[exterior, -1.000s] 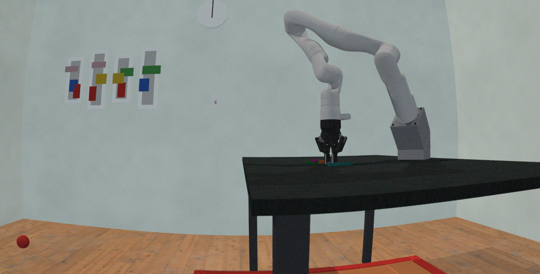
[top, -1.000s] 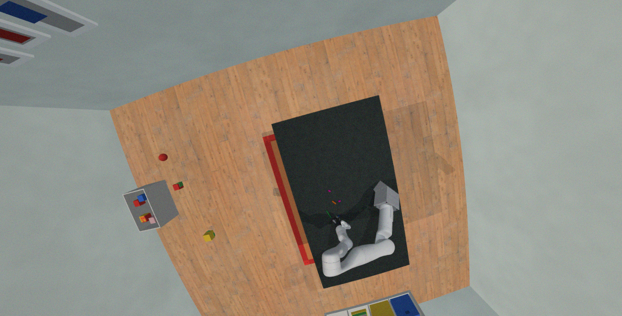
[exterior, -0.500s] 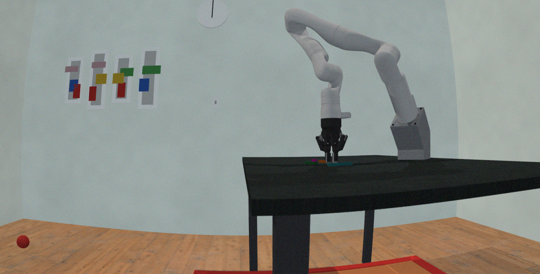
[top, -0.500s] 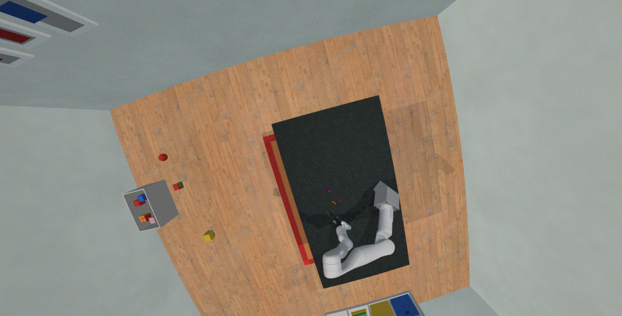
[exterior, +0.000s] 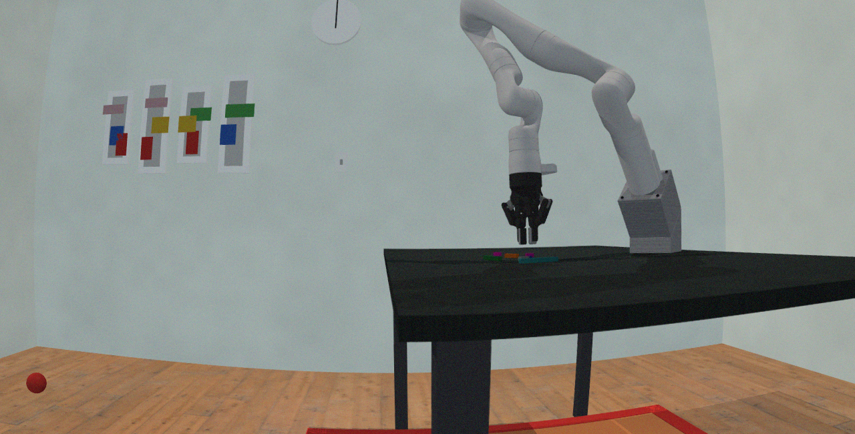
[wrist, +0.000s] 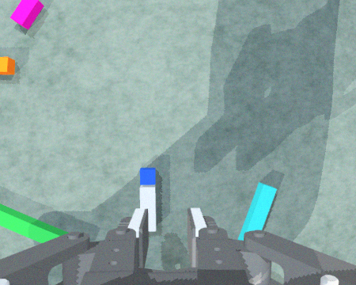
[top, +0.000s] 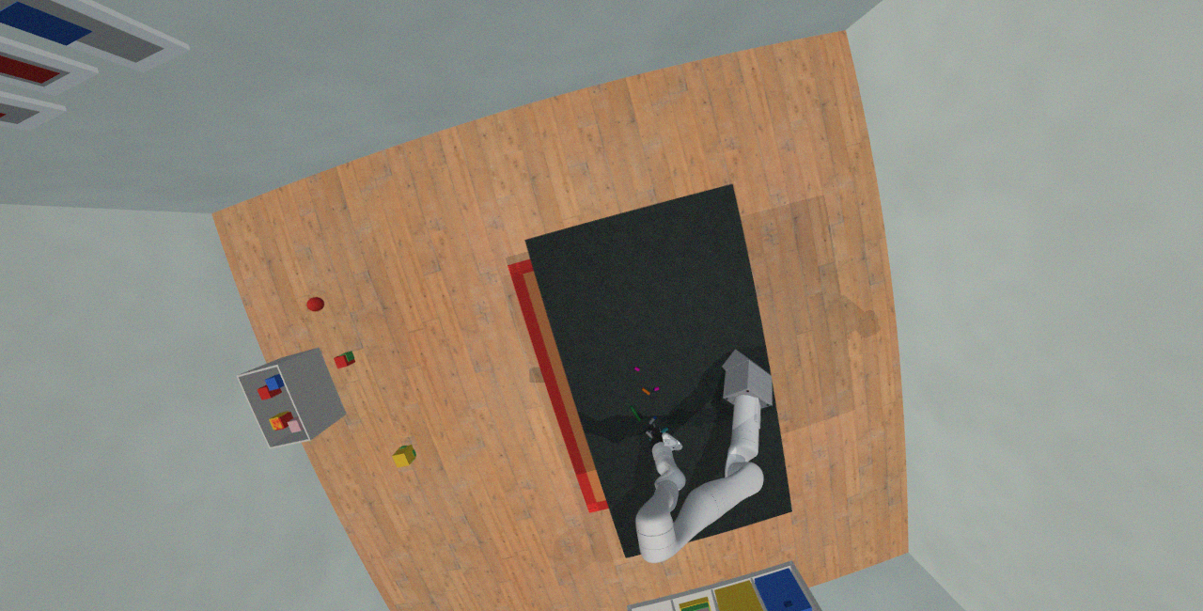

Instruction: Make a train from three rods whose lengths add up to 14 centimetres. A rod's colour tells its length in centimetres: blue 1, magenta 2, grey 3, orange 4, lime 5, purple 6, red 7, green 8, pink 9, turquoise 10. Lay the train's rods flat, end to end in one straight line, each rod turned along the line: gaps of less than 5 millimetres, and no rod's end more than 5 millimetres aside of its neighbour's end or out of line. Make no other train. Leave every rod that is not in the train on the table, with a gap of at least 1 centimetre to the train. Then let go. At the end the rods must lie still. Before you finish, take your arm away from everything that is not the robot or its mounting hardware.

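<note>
Judging by how the rods lie, the train is started but not finished. A pale grey rod point(wrist: 148, 208) lies flat on the tabletop point(exterior: 598, 288) with a small blue rod point(wrist: 148, 176) at its far end. In the wrist view the two run in one line with no gap visible. By the colour code that pair comes to four, so a turquoise rod point(wrist: 259, 210) would bring the total to fourteen. The turquoise rod lies apart to the right, angled away from the pair's line, and its near end is hidden behind the pincer's linkage. The pincer point(wrist: 168, 217) hangs above the tabletop with its fingers partly spread and nothing between them; the grey rod shows just beyond its left fingertip, lower down and not gripped. Left to do, as I read it: bring the turquoise rod round into line and butt it against a free end of the pair, then let go. A green rod point(wrist: 20, 222), an orange rod point(wrist: 0, 66) and a magenta rod point(wrist: 26, 11) lie off to the left, well apart from the pair, and look fit to stay where they are. The top view hints at a second magenta piece, too small to place.
</note>
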